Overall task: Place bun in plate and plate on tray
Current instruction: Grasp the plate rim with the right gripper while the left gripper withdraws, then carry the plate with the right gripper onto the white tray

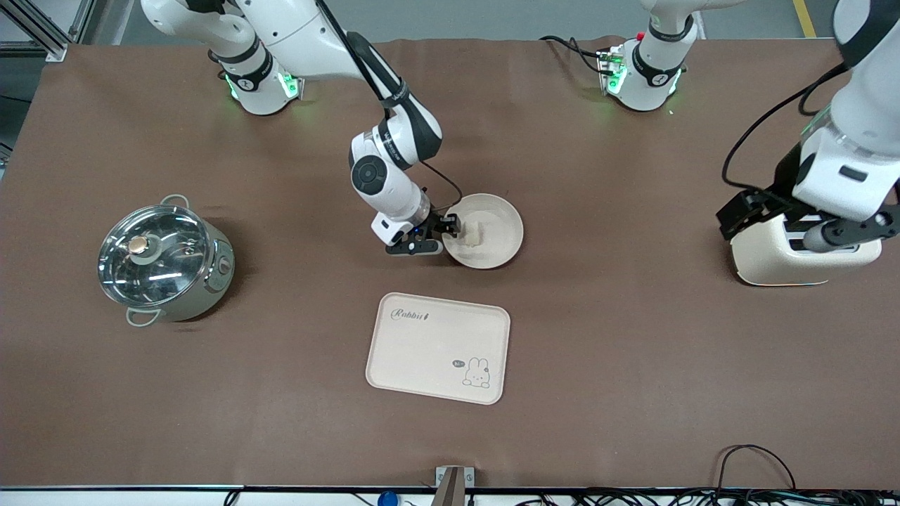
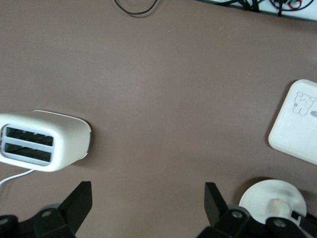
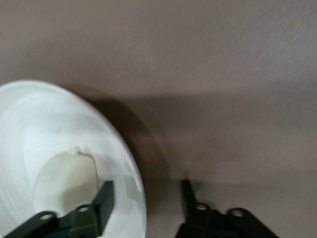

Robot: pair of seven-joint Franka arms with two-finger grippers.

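Bun (image 1: pixel 472 235): small off-white lump lying in the round cream plate (image 1: pixel 500 214), on the tabletop (image 1: pixel 633 351). My right tool (image 1: pixel 437 235) straddles the plate's rim, fingers parted, one beside the bun. My left tool (image 2: pixel 148 208) waits open over the toaster (image 1: pixel 773 260).

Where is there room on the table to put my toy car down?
Bare patches: between the pot and the tray, and between the tray and the toaster. The tray itself holds nothing. It is crowded at the plate, where the right gripper straddles the rim beside the bun. The left gripper waits open above the toaster.
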